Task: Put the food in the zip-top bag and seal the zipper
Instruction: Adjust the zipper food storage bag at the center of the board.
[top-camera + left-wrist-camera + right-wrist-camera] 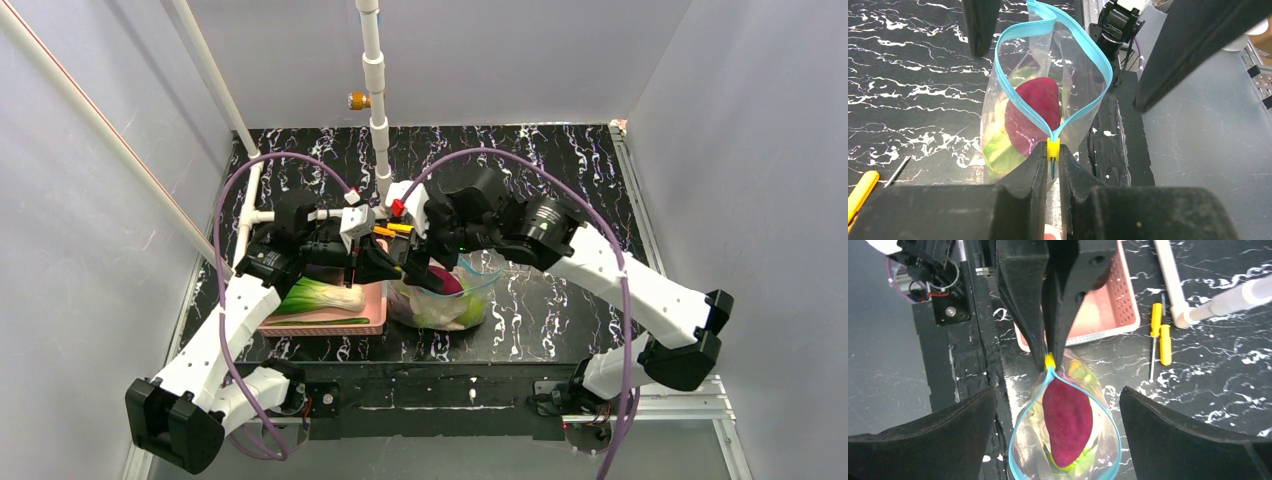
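My left gripper [1053, 155] is pinched tight on the end of the zipper [1023, 29], at its yellow tab [1053, 148]. The zip-top bag [1078, 55] stands beside the pink basket [375, 322], mouth bowed open. My right gripper [1058, 400] is spread wide, straddling the mouth and holding nothing. The dark red-purple piece [1034, 112] and green piece [998, 155] are bagged. To do: leafy head [322, 296] in the basket, then seal.

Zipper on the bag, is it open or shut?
Open: the zipper bows apart in a loop, closed only where the left gripper pinches it.
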`<state>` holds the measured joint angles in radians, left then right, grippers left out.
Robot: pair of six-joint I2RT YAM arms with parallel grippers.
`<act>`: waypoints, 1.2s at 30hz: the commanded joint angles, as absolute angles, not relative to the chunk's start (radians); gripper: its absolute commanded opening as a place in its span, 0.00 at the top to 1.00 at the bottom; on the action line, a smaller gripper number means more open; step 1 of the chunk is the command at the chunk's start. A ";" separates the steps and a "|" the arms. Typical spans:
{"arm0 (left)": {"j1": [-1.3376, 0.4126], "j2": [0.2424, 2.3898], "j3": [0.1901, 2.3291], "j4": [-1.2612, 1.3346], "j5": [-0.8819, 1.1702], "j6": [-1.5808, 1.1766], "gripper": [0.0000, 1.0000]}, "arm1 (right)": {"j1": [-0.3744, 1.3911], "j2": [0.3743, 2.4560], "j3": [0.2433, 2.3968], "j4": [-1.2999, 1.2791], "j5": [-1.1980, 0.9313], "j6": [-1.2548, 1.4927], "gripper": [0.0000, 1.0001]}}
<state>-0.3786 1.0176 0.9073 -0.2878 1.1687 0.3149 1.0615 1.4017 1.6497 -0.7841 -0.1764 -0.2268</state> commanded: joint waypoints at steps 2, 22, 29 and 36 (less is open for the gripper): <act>-0.368 0.982 0.899 -0.276 1.226 0.323 1.00 | 1.072 1.467 1.692 -0.818 -0.292 -0.267 0.02; -0.332 0.965 0.882 -0.221 1.275 0.279 1.00 | 1.108 1.333 1.460 -0.697 -0.110 -0.296 0.66; -0.331 0.959 0.866 -0.188 1.256 0.246 0.95 | 1.108 1.280 1.405 -0.637 -0.170 -0.249 0.99; -0.330 0.894 0.784 -0.074 1.166 0.167 0.25 | 1.101 1.259 1.371 -0.637 -0.154 -0.228 0.99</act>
